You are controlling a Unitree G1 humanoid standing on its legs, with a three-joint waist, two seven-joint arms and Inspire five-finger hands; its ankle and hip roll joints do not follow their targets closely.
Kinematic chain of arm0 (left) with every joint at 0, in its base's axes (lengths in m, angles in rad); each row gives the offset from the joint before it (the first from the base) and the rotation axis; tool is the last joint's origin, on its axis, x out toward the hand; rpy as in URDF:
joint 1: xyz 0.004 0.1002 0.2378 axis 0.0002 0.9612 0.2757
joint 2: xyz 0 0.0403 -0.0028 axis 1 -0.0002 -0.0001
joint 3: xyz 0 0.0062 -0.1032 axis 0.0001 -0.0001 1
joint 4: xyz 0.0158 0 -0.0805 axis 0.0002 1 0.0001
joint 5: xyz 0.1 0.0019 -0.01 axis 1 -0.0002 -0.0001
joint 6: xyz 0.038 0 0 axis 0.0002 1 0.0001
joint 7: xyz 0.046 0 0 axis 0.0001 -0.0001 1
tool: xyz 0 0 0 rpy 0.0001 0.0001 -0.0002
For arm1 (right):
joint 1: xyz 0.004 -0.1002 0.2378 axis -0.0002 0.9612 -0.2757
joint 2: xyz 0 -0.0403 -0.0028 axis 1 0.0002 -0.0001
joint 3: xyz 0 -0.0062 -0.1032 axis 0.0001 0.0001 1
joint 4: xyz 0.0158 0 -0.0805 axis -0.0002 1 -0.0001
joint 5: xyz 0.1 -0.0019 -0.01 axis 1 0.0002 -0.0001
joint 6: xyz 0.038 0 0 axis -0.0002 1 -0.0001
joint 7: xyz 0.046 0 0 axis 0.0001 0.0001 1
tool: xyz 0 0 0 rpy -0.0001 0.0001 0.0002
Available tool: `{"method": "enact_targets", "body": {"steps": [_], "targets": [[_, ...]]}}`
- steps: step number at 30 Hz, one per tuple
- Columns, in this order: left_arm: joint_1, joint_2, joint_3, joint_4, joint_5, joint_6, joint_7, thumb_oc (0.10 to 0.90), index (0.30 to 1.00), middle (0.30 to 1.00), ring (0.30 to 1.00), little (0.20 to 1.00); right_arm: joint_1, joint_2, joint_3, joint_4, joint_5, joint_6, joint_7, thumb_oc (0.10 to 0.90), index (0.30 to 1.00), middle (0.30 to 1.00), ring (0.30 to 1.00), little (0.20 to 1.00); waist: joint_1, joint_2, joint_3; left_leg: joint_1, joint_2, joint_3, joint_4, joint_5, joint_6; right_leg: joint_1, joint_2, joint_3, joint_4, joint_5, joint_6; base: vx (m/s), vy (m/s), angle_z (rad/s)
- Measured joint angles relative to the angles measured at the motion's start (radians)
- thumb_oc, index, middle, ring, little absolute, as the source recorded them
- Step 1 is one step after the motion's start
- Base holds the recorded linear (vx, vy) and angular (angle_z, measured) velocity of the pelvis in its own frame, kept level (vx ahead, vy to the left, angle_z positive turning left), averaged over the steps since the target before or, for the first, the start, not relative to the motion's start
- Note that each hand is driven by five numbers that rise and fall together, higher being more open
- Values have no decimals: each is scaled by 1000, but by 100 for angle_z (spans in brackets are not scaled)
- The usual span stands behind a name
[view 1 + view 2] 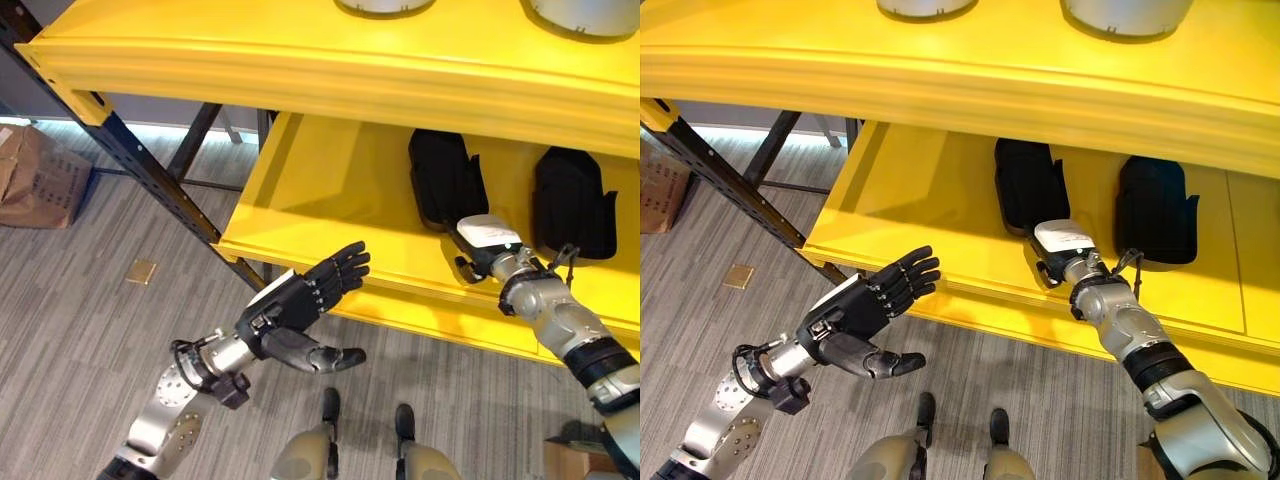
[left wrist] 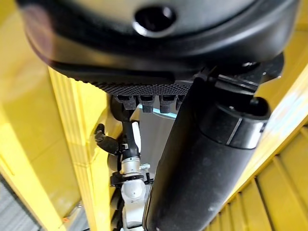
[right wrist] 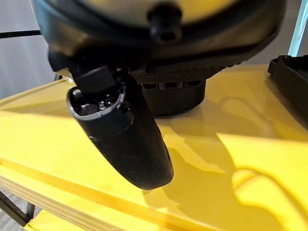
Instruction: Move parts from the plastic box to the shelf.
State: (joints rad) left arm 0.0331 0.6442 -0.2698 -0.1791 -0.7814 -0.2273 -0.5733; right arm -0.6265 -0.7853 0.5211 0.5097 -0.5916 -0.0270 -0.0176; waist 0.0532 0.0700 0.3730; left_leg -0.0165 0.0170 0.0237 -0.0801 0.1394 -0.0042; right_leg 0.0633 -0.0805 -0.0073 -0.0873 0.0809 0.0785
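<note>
Two black parts lying on the yellow shelf [image 1: 300, 190], lower level: one part [image 1: 445, 178] toward the middle, the other part [image 1: 572, 202] further to the robot's right, well apart from the first. Right hand [image 1: 487, 238] reaching in over the shelf's front lip, set just at the near end of the middle part (touching or only close, cannot tell). Fingers of this hand open; thumb [image 3: 126, 139] standing out above the yellow surface in the wrist view, holding nothing itself. Left hand [image 1: 300, 300] hanging in front of the shelf edge, above the grey floor [image 1: 90, 330], fingers straight and spread, thumb out below, empty. Two round silver-grey objects [image 1: 925, 8] up on the top level. Cardboard box [image 1: 35, 175] on the floor at far left.
</note>
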Motion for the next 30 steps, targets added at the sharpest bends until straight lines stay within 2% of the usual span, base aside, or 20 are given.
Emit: {"method": "enact_targets", "body": {"steps": [8, 14, 18, 25, 30], "targets": [[1, -2, -1, 0, 1, 2, 2, 900, 1000, 1000, 1000, 1000, -1, 19, -60, -10, 176, 1, 121, 900, 1000, 1000, 1000, 1000, 0, 0, 0, 4, 0, -1, 0, 0, 0, 5, 1, -1, 0, 0, 0, 0, 0, 0], [2, -6, -1, 0, 2, 9, 1, 900, 1000, 1000, 1000, 1000, -1, 26, -64, -27, 253, 2, 178, 900, 1000, 1000, 1000, 1000, 1, 0, 0, 16, 1, -2, 0, -1, -1, 18, 1, -2, 0, 0, 0, 0, 0, 0], [2, -41, 0, 0, 4, 13, 1, 900, 1000, 1000, 1000, 1000, -1, 37, -65, -29, 283, 1, 186, 900, 1000, 1000, 1000, 1000, 2, -1, -1, 17, 1, -4, 0, -7, -6, 19, 1, -2, 0, 0, 0, 0, 0, 0], [2, -40, 0, 0, 6, 31, -3, 900, 1000, 1000, 1000, 1000, -1, 72, -65, -30, 320, 0, 188, 900, 1000, 1000, 1000, 1000, 2, -16, -9, 17, 1, -5, 0, -3, -1, 20, 2, -3, 0, 0, -1, 0, 0, 0], [2, -40, 0, 0, 6, 31, -4, 900, 1000, 1000, 1000, 1000, 1, 98, -64, -30, 318, -2, 159, 900, 1000, 1000, 1000, 1000, 3, -16, -9, 17, 0, -5, 0, -3, 0, 20, 1, -3, 0, 0, -1, 0, 0, 0]]}}
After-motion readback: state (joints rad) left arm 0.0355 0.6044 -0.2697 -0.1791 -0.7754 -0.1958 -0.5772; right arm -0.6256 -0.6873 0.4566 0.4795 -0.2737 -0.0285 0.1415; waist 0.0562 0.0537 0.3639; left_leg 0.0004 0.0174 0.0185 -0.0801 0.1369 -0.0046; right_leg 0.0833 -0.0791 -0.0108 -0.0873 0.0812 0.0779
